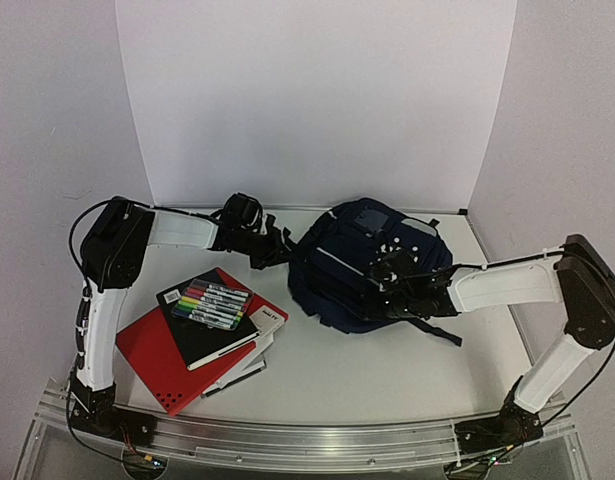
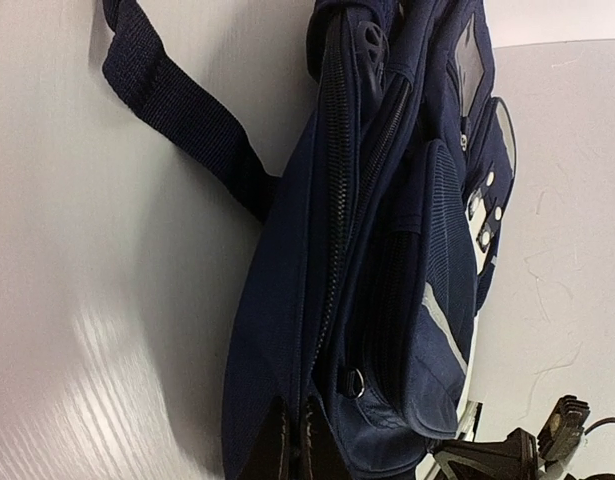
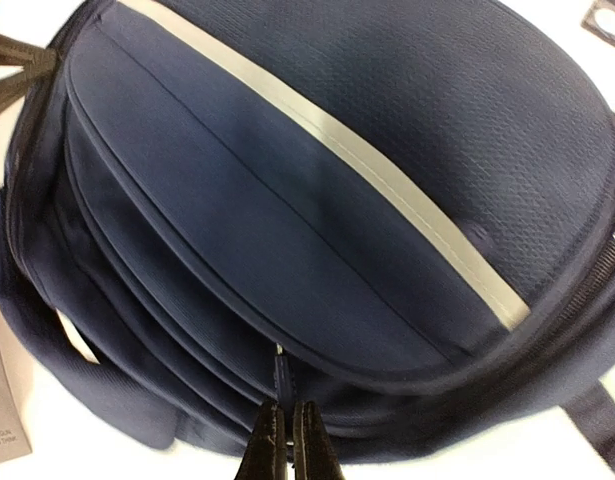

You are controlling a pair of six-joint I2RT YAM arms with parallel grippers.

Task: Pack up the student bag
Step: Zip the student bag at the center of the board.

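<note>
No word, brand or number can be read with certainty. Dark print is carried by a small white label at the right corner of the stack of books, but it is too small to be made out. Printing on the pack of coloured markers is likewise illegible. In the right wrist view, a couple of lines of tiny dark capitals are set nearly level on the grey cover of a book (lying at the left edge, just beside the student bag); they are blurred beyond reading.
</note>
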